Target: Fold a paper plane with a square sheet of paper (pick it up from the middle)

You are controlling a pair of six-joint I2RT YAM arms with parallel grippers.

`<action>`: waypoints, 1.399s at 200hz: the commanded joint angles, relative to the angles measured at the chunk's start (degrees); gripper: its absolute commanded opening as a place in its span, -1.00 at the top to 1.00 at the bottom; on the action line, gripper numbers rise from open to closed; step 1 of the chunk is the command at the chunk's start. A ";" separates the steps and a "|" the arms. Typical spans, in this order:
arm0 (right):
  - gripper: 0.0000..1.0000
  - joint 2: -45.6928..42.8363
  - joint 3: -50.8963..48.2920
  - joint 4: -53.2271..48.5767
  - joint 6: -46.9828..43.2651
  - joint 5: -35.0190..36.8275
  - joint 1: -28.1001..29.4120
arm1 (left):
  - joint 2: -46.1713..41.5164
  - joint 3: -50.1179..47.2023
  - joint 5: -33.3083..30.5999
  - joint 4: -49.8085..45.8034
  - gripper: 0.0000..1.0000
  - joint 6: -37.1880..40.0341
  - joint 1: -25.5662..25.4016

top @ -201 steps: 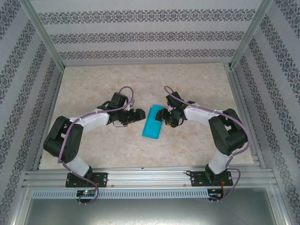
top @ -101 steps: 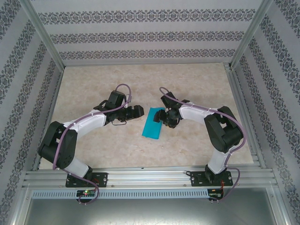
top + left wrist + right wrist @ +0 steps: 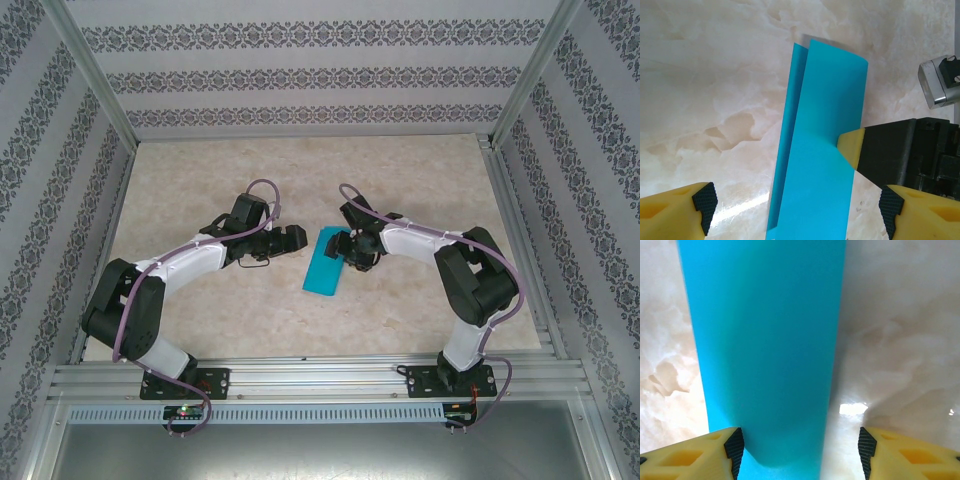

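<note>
Patterned walls (image 3: 300,80) ring a marble-look table (image 3: 200,180) — folded teal sheet (image 3: 324,268) mid-table.

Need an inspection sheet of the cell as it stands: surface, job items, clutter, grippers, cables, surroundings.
Surface: beige marble-look tabletop, glare patches.
Job's things: teal paper sheet folded into a narrow strip, lying flat mid-table; no plane shape yet.
Clutter: nothing seen.
Grippers: left gripper open, beside the strip's left side; right gripper open over its right edge, one finger touching it.
Cables: purple cables looped over both wrists, off the paper.
Surroundings: patterned walls, aluminium frame.
</note>
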 commanded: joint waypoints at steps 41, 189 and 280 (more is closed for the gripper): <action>-0.24 -0.27 1.09 2.38 0.73 -0.27 0.37 | 0.56 0.22 -0.27 -1.81 -0.76 0.51 -0.81; 0.16 -0.17 0.26 12.18 -1.66 -11.06 -0.66 | 0.41 0.62 -0.91 -3.16 -0.79 0.76 -0.81; 0.10 3.87 5.96 4.21 -18.05 -23.62 -5.01 | 0.40 0.91 -1.39 -3.70 -0.80 0.59 -0.80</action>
